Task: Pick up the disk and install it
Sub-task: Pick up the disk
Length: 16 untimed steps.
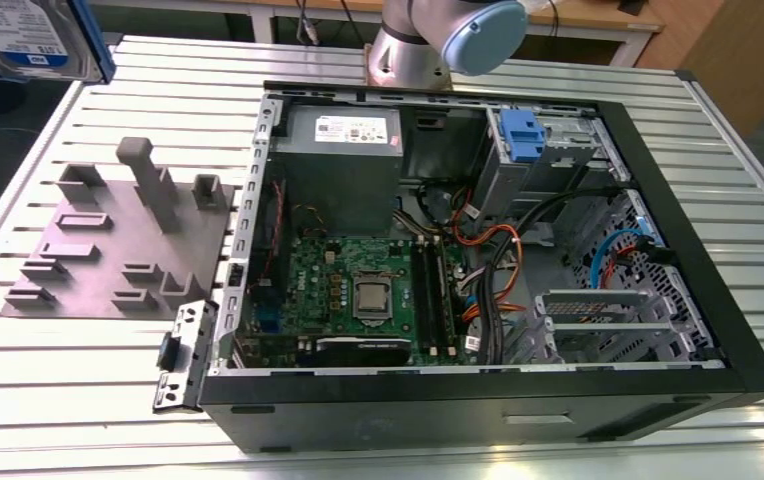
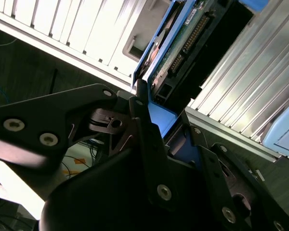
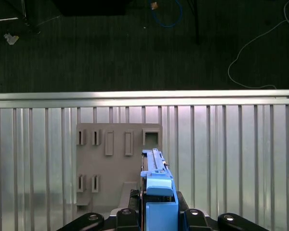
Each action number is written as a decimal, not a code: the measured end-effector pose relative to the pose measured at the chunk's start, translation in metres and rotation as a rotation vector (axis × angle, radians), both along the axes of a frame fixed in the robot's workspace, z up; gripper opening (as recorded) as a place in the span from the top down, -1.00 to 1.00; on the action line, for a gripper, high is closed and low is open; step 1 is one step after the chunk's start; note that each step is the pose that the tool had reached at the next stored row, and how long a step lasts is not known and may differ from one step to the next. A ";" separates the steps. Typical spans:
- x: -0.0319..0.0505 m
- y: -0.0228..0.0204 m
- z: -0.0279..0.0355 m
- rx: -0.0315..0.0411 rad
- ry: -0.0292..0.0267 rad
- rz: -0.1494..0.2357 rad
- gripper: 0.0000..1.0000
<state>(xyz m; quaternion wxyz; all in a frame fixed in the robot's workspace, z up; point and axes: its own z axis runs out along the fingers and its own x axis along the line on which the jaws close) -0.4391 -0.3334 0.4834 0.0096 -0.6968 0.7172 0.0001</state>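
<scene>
The disk [image 1: 33,38] hangs above the table at the far corner on the exterior view's left, silver with a white-and-blue label and a blue bracket round its edge. In the second wrist view my gripper [image 2: 169,131] is shut on the disk [image 2: 183,45] by its blue bracket, with the green circuit board and connector facing the camera. In the first wrist view the disk [image 3: 157,185] stands edge-on between the black fingers [image 3: 127,217] of the gripper [image 3: 159,216], held above the grey holder plate [image 3: 111,159].
An open computer case [image 1: 702,230] lies on the slatted aluminium table [image 1: 702,110], with a motherboard, cables and a drive bay with a blue latch [image 1: 521,135]. The grey holder plate [image 1: 115,245] with upright posts lies beside the case. The arm's base [image 1: 422,45] stands behind the case.
</scene>
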 end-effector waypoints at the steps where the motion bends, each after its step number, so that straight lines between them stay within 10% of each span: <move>1: 0.0005 -0.0001 0.0001 0.0000 0.0001 0.000 0.27; 16: 0.0062 -0.0003 0.0000 0.0001 0.0001 0.000 0.27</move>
